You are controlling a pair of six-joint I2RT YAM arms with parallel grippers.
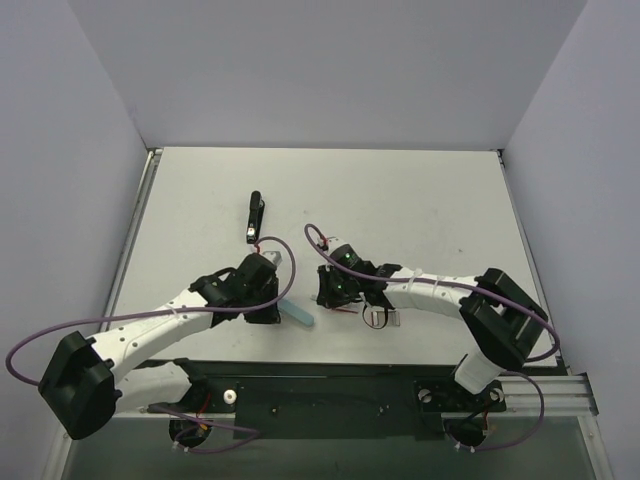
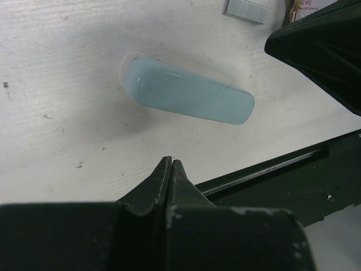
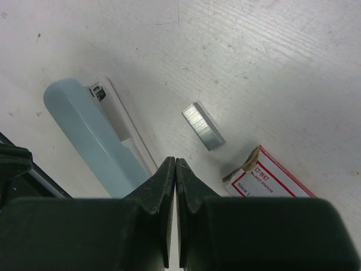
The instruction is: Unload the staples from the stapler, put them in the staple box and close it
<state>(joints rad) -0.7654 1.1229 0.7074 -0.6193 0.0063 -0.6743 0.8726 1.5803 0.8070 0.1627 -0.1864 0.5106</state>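
Note:
The light blue stapler (image 1: 297,313) lies flat on the white table between my two grippers. In the right wrist view the stapler (image 3: 84,132) shows its blue top and white base side by side. The staples (image 3: 203,125), a short silver strip, lie loose on the table just right of it. They also show at the top edge of the left wrist view (image 2: 245,10), beyond the stapler (image 2: 189,96). My left gripper (image 2: 171,164) is shut and empty, just short of the stapler. My right gripper (image 3: 175,162) is shut and empty, near the staples and apart from them.
A small red-and-white box (image 3: 271,178) lies right of the staples. A black elongated tool (image 1: 255,217) lies farther back on the table. The black front rail (image 2: 293,175) runs close in front of the stapler. The right gripper's body (image 2: 321,51) is close to the left one.

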